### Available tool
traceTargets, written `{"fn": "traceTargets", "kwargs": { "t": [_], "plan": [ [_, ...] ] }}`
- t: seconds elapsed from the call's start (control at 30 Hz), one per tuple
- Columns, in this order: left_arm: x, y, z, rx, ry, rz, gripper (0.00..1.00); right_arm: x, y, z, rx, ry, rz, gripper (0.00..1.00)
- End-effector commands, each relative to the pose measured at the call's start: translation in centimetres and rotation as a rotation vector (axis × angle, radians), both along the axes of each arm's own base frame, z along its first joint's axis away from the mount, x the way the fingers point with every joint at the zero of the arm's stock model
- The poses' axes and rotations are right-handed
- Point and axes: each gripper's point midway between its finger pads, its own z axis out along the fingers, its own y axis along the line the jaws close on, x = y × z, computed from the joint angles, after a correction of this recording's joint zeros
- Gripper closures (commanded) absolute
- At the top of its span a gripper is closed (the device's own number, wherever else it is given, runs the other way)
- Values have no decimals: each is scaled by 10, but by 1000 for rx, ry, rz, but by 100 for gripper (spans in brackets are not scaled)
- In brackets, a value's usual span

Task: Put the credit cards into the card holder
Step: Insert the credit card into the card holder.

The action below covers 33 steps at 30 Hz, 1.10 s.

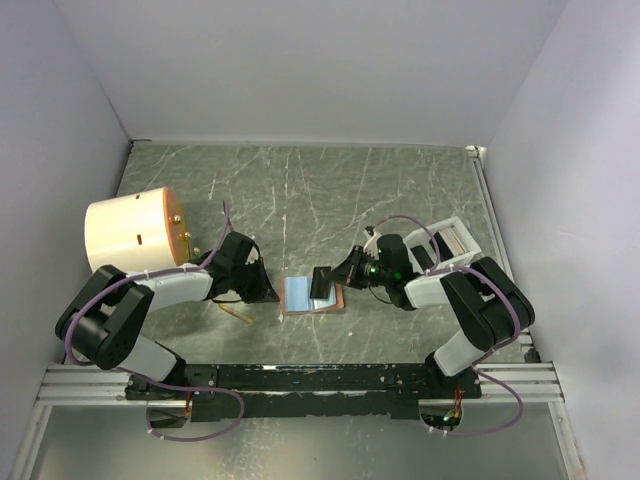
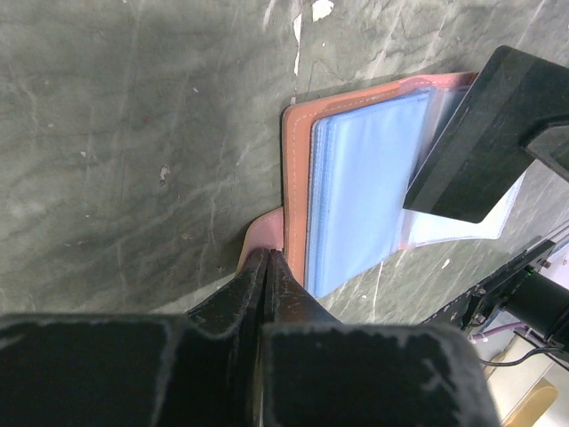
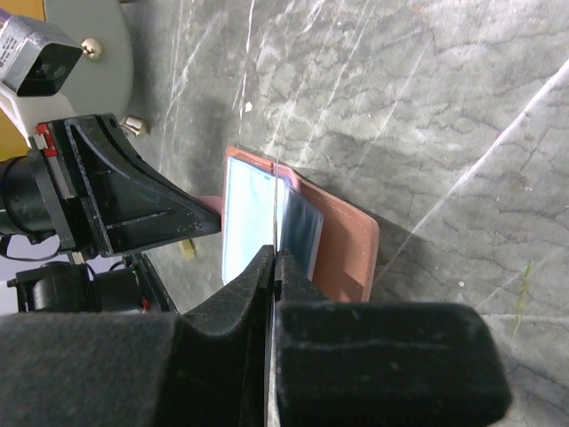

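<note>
The tan-brown card holder (image 1: 330, 300) lies open on the table between the two arms, its brown edge (image 2: 297, 169) toward the left arm. Pale blue cards or sleeves (image 2: 360, 196) fill its inside. My left gripper (image 2: 268, 254) is shut on the holder's small pinkish tab (image 2: 258, 233) at its left side (image 1: 272, 292). My right gripper (image 3: 275, 254) is shut on a thin black credit card (image 3: 249, 222), held on edge over the open holder (image 3: 342, 240). From above, the right gripper (image 1: 322, 280) sits over the holder's right half.
A big cream cylinder (image 1: 133, 232) stands at the left, behind the left arm. A white tray (image 1: 455, 240) sits behind the right arm. A small yellowish piece (image 1: 238, 312) lies near the left gripper. White walls close in the table on three sides.
</note>
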Motion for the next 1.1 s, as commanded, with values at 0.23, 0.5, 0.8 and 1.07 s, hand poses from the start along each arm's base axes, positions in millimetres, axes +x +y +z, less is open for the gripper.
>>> {"fn": "traceTargets", "kwargs": {
  "t": [0.23,0.5,0.8,1.07],
  "plan": [
    [0,6,-7,19,-12,7,91,-7,0,-8,17,15,13,100],
    [0,6,-6,14,-12,11,91,-15,3,-20,-1,43,41,100],
    [-3,7,-10,15,0,13,91,-20,5,-29,-17,56,59,100],
    [-3,7,-9,13,1,19,91,-28,10,-33,-43,61,99,100]
  ]
}}
